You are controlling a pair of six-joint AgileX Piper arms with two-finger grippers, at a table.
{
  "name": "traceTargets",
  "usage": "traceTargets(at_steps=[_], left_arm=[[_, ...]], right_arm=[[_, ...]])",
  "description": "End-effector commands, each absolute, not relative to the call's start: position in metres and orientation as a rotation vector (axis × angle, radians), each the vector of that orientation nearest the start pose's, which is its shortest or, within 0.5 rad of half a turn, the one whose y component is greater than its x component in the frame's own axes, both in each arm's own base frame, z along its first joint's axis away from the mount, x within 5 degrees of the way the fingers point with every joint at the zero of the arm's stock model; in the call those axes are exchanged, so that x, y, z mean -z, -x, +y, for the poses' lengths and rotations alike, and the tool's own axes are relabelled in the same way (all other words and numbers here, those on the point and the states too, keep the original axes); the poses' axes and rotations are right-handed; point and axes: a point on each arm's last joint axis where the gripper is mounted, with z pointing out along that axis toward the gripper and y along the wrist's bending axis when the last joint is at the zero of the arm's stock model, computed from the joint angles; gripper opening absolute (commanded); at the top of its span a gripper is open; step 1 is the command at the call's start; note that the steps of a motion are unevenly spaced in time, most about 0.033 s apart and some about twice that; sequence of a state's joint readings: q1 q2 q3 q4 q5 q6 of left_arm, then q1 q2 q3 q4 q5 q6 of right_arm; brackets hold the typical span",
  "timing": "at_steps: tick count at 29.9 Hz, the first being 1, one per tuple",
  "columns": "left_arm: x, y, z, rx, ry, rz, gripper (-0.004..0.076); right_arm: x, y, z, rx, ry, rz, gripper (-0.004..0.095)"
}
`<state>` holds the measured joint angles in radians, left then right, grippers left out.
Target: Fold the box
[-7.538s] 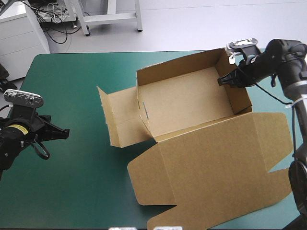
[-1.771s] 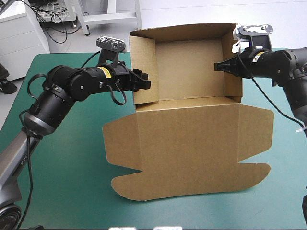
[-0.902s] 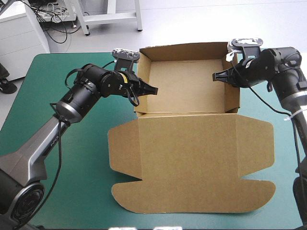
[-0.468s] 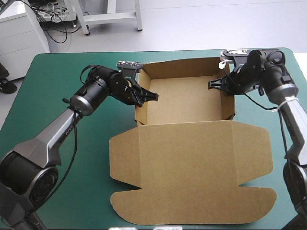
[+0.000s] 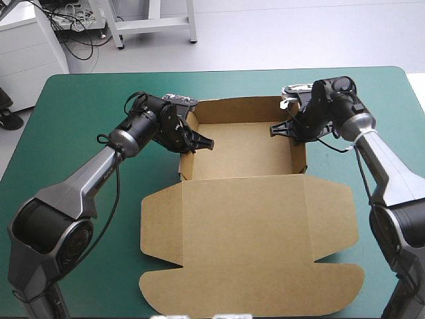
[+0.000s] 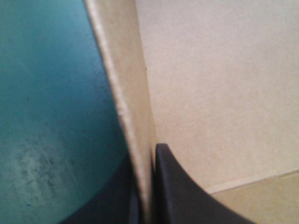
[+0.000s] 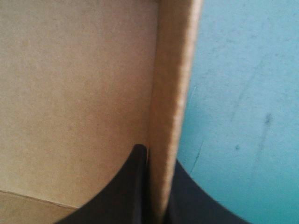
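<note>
Left gripper (image 5: 204,142): is pinching the left side wall (image 5: 186,163) of the box (image 5: 242,149). It is all but closed, with one black finger (image 6: 173,186) inside the tray, the other outside, and the board sandwiched between them.
Right gripper (image 5: 275,130): is doing the mirror job on the right side wall (image 5: 299,156). Its fingers are nearly together on the board, one inside and one on the cover side.
Walls: both gripped walls are standing upright, and the far wall between them is standing too.
Box: is sitting on the teal-green cover (image 5: 80,119) toward the far middle of the table, forming an open tray. Its lid (image 5: 246,246) is lying flat toward the near edge, with its side flaps and front flap spread out.
Step in hand: judging by the two matched grips, the arms are setting the raised tray down and squaring it. The walls look formed and the lid is not yet handled.
Next move: is probably calling for both grippers to ease open and lift straight off the walls, without dragging them outward.
Watch for: whether the side walls are staying tucked once released. Their inner folds are not showing clearly, so this cannot be confirmed.
</note>
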<state>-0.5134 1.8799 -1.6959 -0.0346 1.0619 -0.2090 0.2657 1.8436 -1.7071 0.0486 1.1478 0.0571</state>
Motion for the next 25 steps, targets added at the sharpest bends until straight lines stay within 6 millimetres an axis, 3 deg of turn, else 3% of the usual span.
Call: traceTargets(at_steps=[1, 15, 21, 25], left_arm=[[-0.320, -0.352, -0.208, 0.287, -0.483, 2.622, -0.0032], [-0.314, -0.356, -0.205, 0.207, -0.539, 2.623, -0.0017], [-0.304, -0.359, -0.199, 0.245, -0.510, 2.717, 0.0135], [-0.307, -0.360, -0.197, 0.229, -0.510, 2.705, 0.0253]], right_arm=[[-0.331, -0.378, 0.122, -0.246, 0.305, 2.673, -0.0002], [-0.312, -0.384, 0.123, -0.213, 0.309, 2.749, -0.0003], [-0.307, -0.381, 0.119, -0.152, 0.330, 2.811, 0.0017], [-0.307, -0.381, 0.117, -0.128, 0.333, 2.816, 0.0175]])
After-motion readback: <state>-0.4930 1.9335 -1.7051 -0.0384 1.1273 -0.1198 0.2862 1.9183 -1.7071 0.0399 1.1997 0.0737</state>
